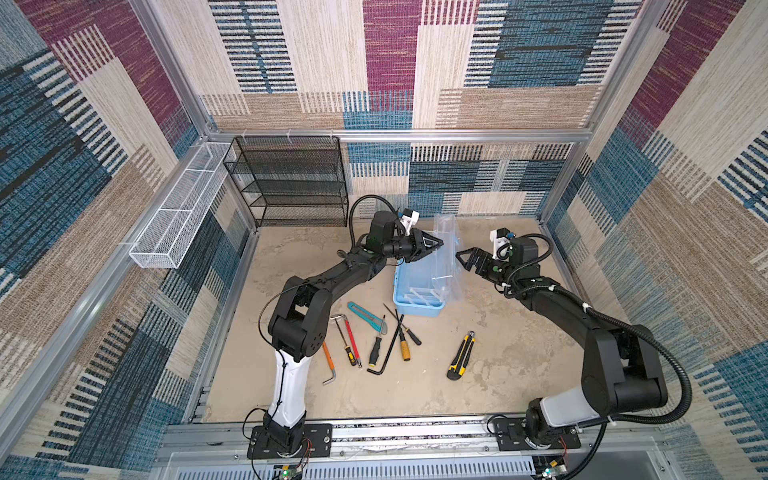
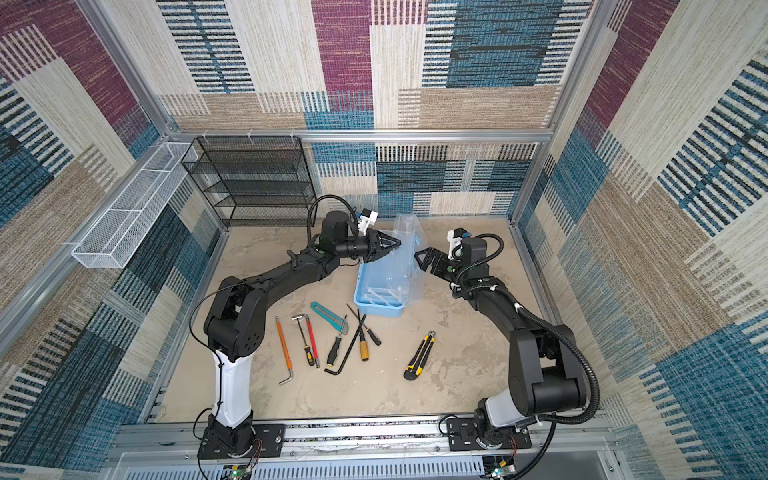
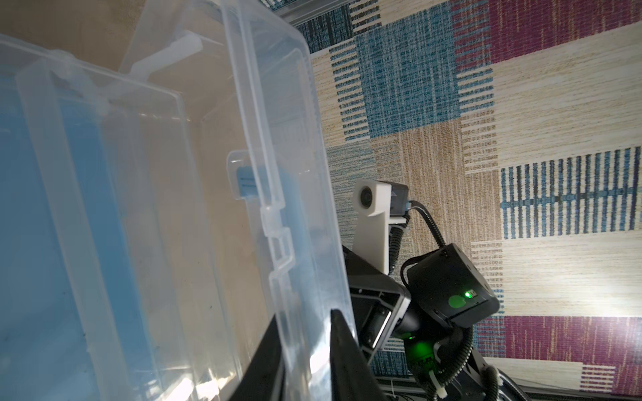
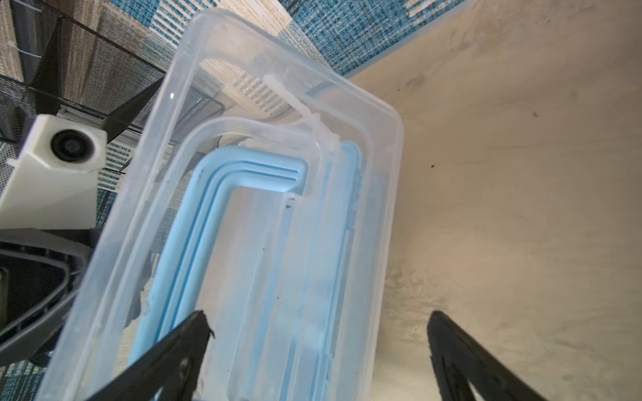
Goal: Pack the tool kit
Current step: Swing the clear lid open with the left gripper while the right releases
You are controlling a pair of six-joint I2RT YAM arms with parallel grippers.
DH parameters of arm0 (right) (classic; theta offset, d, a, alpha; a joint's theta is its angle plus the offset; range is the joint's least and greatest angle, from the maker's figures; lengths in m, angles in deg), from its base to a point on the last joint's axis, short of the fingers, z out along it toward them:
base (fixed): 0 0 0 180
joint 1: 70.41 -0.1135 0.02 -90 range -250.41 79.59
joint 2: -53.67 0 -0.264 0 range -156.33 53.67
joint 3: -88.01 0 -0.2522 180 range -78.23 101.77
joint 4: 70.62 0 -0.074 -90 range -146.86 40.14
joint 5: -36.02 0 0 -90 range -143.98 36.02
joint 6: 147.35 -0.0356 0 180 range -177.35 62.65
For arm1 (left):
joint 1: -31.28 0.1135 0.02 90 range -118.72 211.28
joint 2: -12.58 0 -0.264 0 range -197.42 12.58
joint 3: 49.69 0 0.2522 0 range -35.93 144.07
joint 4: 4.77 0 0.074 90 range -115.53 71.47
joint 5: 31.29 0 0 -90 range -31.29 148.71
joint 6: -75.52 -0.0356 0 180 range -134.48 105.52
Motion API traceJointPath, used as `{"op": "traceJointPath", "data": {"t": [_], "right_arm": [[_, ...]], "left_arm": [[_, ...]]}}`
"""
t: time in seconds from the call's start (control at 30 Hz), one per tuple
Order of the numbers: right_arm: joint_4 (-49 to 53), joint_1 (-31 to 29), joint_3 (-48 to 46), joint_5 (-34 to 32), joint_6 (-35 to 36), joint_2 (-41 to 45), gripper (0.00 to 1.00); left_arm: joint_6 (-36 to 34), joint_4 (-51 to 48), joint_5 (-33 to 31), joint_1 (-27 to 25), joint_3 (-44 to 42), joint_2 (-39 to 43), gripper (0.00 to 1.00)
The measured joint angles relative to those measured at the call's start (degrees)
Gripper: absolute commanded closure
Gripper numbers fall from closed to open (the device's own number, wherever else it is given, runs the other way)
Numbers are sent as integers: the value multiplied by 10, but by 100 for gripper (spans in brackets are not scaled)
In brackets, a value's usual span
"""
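Clear plastic is gripped by the left tool (image 1: 437, 243): the rim of the clear lid (image 1: 446, 239) is pinched btw. its jaws, and the lid is held raised, approx. upright, over the light blue box (image 1: 417, 311). The box is set on the worktop (image 1: 498, 374) near the middle, toward the back, w/ the clear tray (image 1: 422, 296) seen inside. The right tool (image 1: 464, 261) is spread wide and empty, just beside the lid's outer face; contact can't be told.

Step in hand, as judged: the kit is being opened and nothing is packed yet. The hand tools are laid loose in front of the box, incl. an orange hex key (image 2: 284, 353), a red hex key (image 1: 351, 336), a teal utility knife (image 1: 365, 313), a black hex key (image 1: 388, 353) and a wooden-handled screwdriver (image 1: 405, 348). A yellow-black utility knife (image 1: 460, 355) is set apart on the right.

Next move, probably: the lid is to be swung fully back, or taken over by the right tool, so it can't fall shut. Then a low, narrow pinch is called for on the thin keys lying flat.

The layout and the loose tools are given only by the top views. The pinch on the rim is shown most clearly in the left wrist view. The blue handle (image 4: 222, 180) on the lid is shown clearly only in the right wrist view, w/ one finger (image 4: 166, 357) in front of the lid and its mate over bare worktop.
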Motion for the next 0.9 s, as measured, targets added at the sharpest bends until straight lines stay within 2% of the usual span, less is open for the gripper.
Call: {"op": "traceJointPath", "data": {"t": [0.1, 0.53, 0.8, 0.9], "right_arm": [[7, 17, -17, -6, 6, 19, 0], [39, 72, -63, -16, 39, 76, 0], [53, 90, -75, -30, 49, 92, 0], [58, 99, -78, -41, 51, 98, 0]], "left_arm": [[-24, -55, -1, 0, 41, -12, 75], [-68, -166, -19, -24, 145, -51, 74], [-101, -241, -44, -39, 217, -81, 61], [-115, -279, -57, -46, 245, -91, 53]]}}
